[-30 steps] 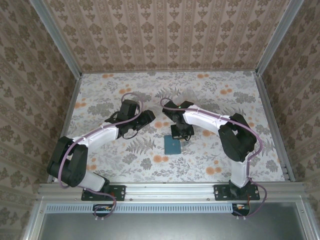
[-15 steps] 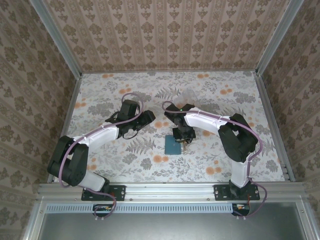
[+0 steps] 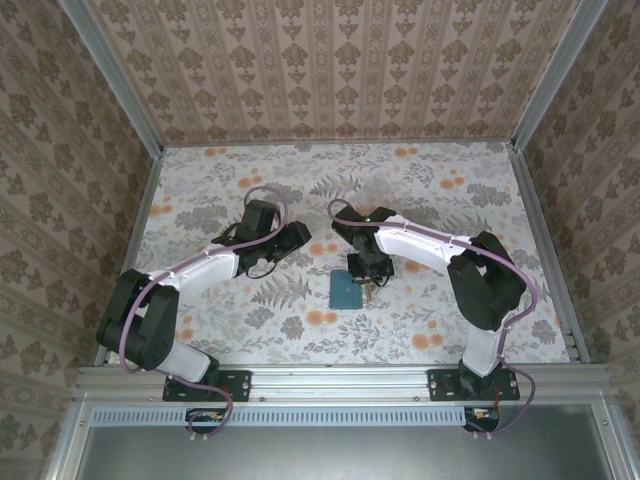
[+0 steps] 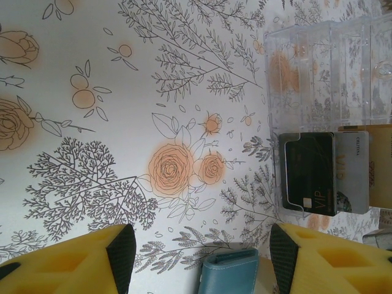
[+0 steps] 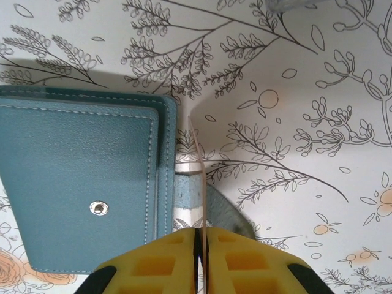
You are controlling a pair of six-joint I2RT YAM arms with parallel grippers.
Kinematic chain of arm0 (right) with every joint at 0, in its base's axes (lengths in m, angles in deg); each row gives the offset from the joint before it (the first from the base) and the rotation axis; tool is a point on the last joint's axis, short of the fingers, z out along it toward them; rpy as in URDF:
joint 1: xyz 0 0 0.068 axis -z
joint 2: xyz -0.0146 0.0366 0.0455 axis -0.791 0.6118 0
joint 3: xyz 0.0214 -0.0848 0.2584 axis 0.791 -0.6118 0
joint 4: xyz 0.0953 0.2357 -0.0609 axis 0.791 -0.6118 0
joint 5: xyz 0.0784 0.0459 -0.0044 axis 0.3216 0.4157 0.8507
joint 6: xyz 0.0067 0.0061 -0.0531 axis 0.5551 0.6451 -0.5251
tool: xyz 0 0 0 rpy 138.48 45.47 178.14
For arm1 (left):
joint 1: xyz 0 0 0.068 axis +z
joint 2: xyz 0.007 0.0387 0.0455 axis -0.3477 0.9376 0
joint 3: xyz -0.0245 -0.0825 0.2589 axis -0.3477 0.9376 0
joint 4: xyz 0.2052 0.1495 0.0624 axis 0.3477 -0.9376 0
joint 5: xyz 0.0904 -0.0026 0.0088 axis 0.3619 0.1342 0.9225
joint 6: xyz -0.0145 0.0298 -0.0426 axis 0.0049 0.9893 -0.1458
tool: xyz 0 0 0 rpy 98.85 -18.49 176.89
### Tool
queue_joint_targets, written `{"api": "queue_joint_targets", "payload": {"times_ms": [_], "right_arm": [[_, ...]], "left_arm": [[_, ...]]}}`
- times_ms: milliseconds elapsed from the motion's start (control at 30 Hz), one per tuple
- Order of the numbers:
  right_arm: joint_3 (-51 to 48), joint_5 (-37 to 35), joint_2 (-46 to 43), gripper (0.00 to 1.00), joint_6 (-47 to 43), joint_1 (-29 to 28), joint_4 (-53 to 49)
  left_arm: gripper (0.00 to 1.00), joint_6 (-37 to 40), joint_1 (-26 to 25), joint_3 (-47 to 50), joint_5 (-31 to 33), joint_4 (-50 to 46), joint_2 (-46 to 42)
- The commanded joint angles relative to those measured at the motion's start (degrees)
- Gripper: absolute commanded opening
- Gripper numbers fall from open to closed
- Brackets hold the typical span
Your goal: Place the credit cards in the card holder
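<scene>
Over the last second the right arm has swung its elbow outward and shifted the right gripper (image 5: 202, 235) slightly at the edge of the card holder (image 5: 86, 184), while the left arm and the holder have kept their places. That gripper's yellow pads are pressed together on a thin card (image 5: 196, 177), held edge-on just beside the holder's layered edge; whether its tip has entered a pocket I cannot tell. The holder lies folded, outer face and snap stud up, near the middle of the floral table (image 5: 294, 92). The left gripper (image 4: 199, 245) hangs with its pads wide apart and nothing between them, and the remaining credit cards (image 4: 309, 174) lie overlapped in a clear organiser (image 4: 324, 67) ahead of it. The card looks light, stiff and slick, so a pinch on one short end suits it, leaving most of its length free to slide in. The holder looks soft and light and may skid or stay closed unless the other arm pins or opens it
</scene>
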Motion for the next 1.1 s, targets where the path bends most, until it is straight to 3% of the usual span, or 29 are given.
{"api": "queue_joint_targets", "payload": {"times_ms": [0,200,367,633,1067], "right_arm": [[-1.19,0.33,-1.56,0.12,0.72,0.20,-0.46],[-1.99,-0.08,-3.26,0.00,1.06,0.20,0.23],[-5.11,2.26,-6.35,0.00,1.81,0.93,3.94],[-12.31,6.88,-8.77,0.00,2.87,3.65,11.60],[-22.58,12.44,-14.13,0.00,4.75,7.49,21.50]], "left_arm": [[0.62,-0.58,-0.48,-1.17,-0.59,-1.30,0.69],[0.62,0.69,-0.95,-1.74,-0.86,-2.08,0.79],[0.64,6.38,-3.28,-4.64,1.53,-8.68,0.98],[0.84,17.14,-11.74,-13.34,8.24,-24.63,5.70],[0.99,20.59,-21.78,-26.54,12.27,-36.77,17.89]]}}
